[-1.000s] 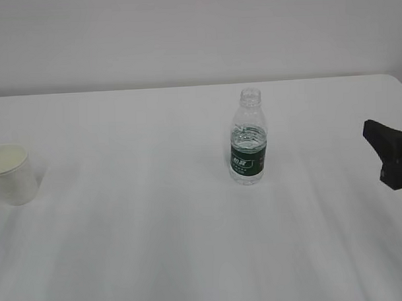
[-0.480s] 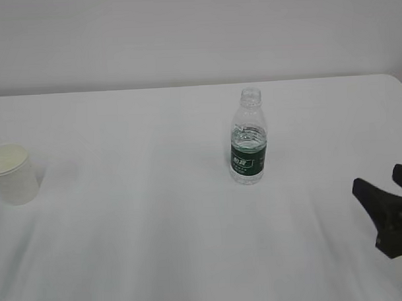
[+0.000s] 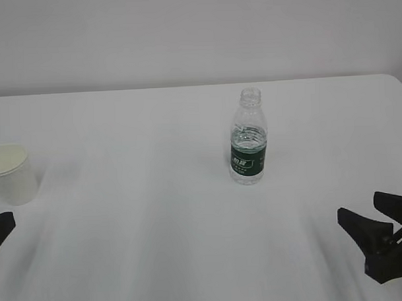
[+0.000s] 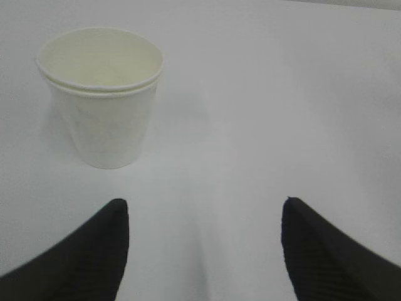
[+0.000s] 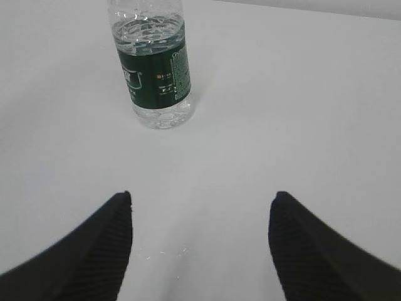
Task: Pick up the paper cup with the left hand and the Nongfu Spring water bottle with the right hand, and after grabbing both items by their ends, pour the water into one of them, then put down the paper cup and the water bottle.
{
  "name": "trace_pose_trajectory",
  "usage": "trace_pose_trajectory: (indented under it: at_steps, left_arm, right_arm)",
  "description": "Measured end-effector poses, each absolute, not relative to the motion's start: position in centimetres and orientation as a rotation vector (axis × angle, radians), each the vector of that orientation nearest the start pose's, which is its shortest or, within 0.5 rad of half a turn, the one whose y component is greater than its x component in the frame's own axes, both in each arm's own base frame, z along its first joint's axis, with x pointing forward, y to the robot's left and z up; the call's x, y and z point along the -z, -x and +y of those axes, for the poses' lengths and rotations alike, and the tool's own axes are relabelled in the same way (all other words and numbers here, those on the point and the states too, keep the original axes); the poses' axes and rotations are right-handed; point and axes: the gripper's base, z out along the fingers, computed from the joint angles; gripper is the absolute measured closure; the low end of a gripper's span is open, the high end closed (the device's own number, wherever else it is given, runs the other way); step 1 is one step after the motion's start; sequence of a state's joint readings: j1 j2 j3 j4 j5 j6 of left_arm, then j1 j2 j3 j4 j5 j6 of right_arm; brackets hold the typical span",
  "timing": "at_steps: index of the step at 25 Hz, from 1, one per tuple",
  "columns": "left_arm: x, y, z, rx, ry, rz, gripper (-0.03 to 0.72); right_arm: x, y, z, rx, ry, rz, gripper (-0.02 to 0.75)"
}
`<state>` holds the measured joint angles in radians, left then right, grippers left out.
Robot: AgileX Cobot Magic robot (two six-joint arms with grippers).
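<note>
On the white counter [image 3: 157, 224] the paper cup [image 3: 12, 173] stands far left, the Nongfu Spring water bottle [image 3: 247, 137] upright near the middle. Both the left hand [image 4: 203, 241] and right hand [image 5: 200, 235] hover near, jaws spread, grasping nothing.

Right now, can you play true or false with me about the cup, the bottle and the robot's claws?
1. The paper cup stands upright on the table. True.
2. The water bottle has a cap on. False: its neck is open.
3. The left gripper is holding the cup. False: its jaws are open and short of the cup.
4. The right gripper is open, with the bottle ahead of it. True.
5. The bottle is lying on its side. False: it stands upright.
</note>
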<state>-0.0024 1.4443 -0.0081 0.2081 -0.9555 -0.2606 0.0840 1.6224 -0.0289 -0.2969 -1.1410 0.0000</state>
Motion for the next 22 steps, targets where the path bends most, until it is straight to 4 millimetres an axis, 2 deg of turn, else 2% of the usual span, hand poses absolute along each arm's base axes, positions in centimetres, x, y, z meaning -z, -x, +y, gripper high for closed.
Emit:
trace_pose_trajectory:
  at_steps: [7, 13, 22]
  left_arm:
    - [-11.7, -16.9, -1.7, 0.272, 0.019, 1.988, 0.141]
    - [-9.3, -16.9, -1.3, 0.233, 0.065, 2.115, 0.141]
    - [-9.2, -17.4, -1.1, 0.211, 0.072, 2.106, 0.141]
  right_arm:
    - [-12.3, -17.3, 3.9, -0.235, 0.384, 1.896, 0.217]
    - [-12.5, -17.9, 4.0, -0.233, 0.386, 1.875, 0.217]
    - [-12.9, -19.1, 4.3, -0.237, 0.417, 1.834, 0.217]
